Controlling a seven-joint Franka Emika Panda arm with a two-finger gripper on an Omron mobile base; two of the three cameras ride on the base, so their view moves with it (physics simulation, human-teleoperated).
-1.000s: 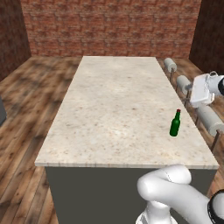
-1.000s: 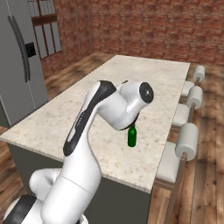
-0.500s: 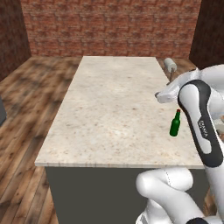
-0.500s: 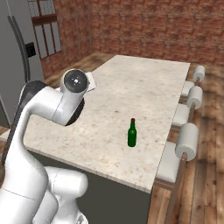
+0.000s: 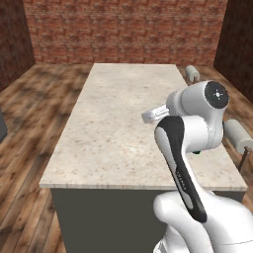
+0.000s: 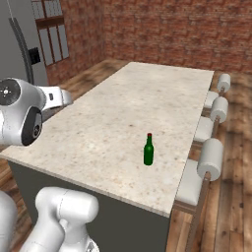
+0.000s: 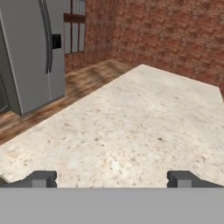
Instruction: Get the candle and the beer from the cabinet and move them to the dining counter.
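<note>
Okay, I've got the beer [image 6: 148, 149] standing upright on the bench [image 6: 113, 123], over toward the side with the row of stools [image 6: 211, 157], set in a little from that edge. It's standing free, nothing touching it, red cap up. So by my read 1 of the 2 items is delivered.

The gripper [image 7: 111, 179] is empty, its 2 finger tips spread as wide as they go with bare stone top between them. In the hand view I'm looking out along the bench toward the brick wall [image 7: 175, 35], with the refrigerator [image 7: 30, 52] off to one side. In the right base view the arm [image 6: 22, 115] is up at the near corner, well apart from the bottle.

I can't spot the candle from here, so I judge the step in hand is going to fetch it from the cabinet. My advice to myself: keep the arm high and tucked while the base turns away, so no link sweeps across the bottle. Leave the gripper spread wide for the approach. A thin taper on a small flared holder should tip easily, so I'd plan to grip low on the holder, lift straight, and travel slowly.

When I set it down here, I'll pick a spot well clear of the beer.
</note>
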